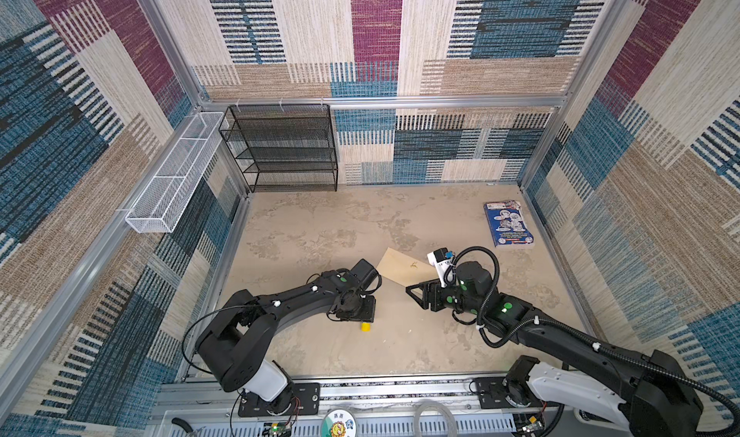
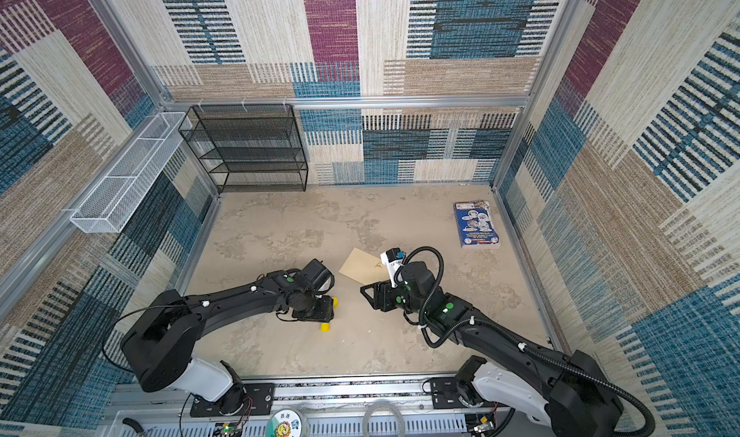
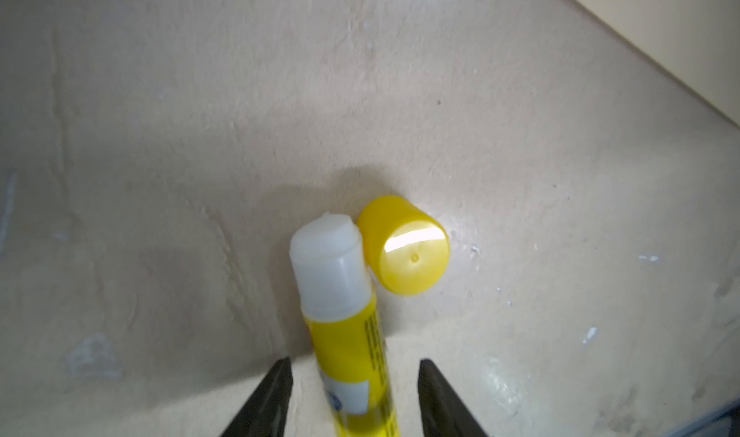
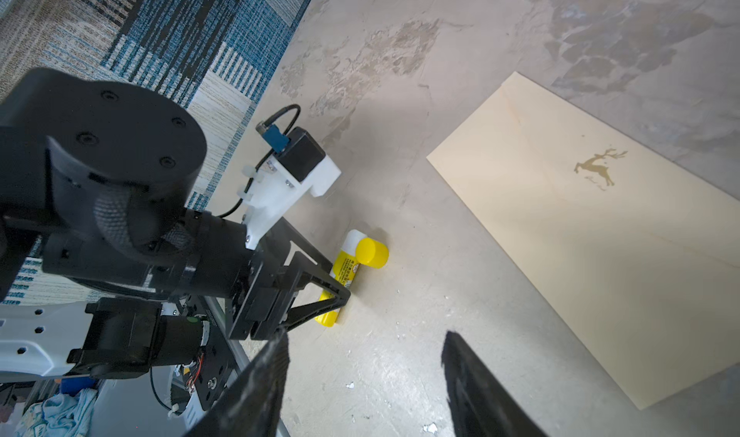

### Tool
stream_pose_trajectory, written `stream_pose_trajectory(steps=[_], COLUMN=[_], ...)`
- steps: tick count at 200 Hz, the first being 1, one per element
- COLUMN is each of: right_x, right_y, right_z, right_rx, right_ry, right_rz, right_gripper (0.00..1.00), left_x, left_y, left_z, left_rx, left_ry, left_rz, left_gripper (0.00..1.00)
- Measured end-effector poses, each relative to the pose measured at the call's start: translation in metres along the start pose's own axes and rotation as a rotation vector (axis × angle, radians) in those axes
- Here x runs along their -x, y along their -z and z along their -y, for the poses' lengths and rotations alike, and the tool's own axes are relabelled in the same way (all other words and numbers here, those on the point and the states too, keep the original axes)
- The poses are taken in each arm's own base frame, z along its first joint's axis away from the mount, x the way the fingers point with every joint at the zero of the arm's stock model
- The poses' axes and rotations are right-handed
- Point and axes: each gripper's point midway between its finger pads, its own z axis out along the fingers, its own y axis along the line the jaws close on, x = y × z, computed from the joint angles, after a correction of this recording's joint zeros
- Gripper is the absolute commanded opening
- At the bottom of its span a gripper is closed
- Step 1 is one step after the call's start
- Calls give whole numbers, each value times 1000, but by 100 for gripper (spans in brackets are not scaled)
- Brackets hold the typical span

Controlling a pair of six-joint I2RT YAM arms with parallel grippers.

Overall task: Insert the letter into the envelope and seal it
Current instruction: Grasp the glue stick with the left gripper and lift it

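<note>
The left gripper [image 3: 355, 361] straddles the uncapped glue stick [image 3: 344, 335], fingers spread clear of it, its long axis running out between them (cap [image 3: 404, 247] just beside the tip). The envelope [image 4: 600, 235] lies flat, nearer the right gripper [image 4: 367, 335], also spread, empty; letter unseen.

My table [image 1: 316, 231]: mottled beige, scuffed. Near middle, envelope [image 1: 402, 269] flat, cream, gold deer print up. Nearer my base, glue stick [image 3: 352, 359] on its side, uncapped; yellow cap [image 3: 404, 247] loose against its white tip. Far right edge, blue booklet [image 1: 507, 225] flat. Far left corner, black mesh rack [image 1: 280, 150] standing.
</note>
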Motion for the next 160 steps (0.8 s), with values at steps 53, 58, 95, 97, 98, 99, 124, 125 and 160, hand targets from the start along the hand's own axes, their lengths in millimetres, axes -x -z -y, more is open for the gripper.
stream_pose_trajectory(steps=[53,58,95,97,98,99,124,125,160], right_x=[0,-1,-3,-3,-4,-4,-4,-4,-5], right_y=[0,-1,-4,-4,-4,-4,0,0,8], right_z=[0,1,0,0,0,0,-7,-8,-34], right_rx=[-1,-2,3,5,6,7,41,44,180], right_ry=[0,-1,-4,-4,-4,-4,1,1,-7], right_rz=[-2,-3,-20,-22,-22,-23,-23,-23,-10], right_gripper=[63,63,63,63,63,63,65,65,68], left_x=[1,1,0,0,0,0,-4,-5,6], left_y=[-8,-8,-8,-7,-8,-7,1,1,57], left_z=[-8,-9,-9,-9,-9,-9,-13,-13,4], left_rx=[44,47,29,27,26,25,4,3,-167], left_ry=[-1,-1,-1,-1,-1,-1,6,7,68], left_rz=[-2,0,21,24,25,26,50,51,207], left_gripper=[33,30,13,12,12,12,7,7,3])
